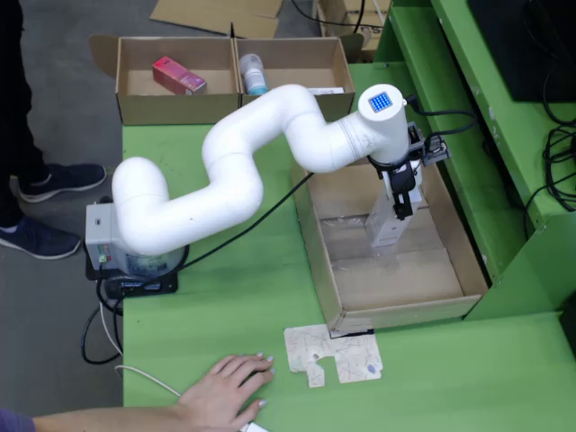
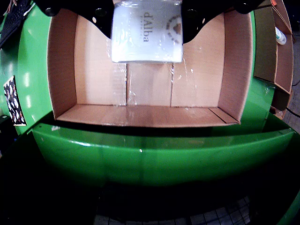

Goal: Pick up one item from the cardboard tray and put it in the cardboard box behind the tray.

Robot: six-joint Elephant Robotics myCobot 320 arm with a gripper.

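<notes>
**A:** The white arm reaches over the cardboard tray on the green table, and the gripper has a pale carton clamped between its fingers. In the fixed view the carton hangs upright over the tray's floor, at the far end from the hand resting on the table.

**B:** The wrist view backs that up. The carton fills the top of the frame, "d'Alba" printed across its face, with the dark gripper bodies pressed to either side. Whether its bottom edge touches the tray floor, neither view settles.

**A:** How would it handle?

**B:** Likely light, a thin paperboard cosmetics box. Stiff along its edges, soft across its broad faces, so a hard squeeze could dent it. The finish looks smooth, maybe a bit slippery.

**A:** So grip placement matters.

**B:** The jaws sit high on the narrow sides, near the top, where the folded ends brace it. That seems sensible; lower down the panels would flex.

**A:** And the destination?

**B:** The divided cardboard box beyond the tray, already holding a pink carton in one compartment and a bottle in the other.
</notes>
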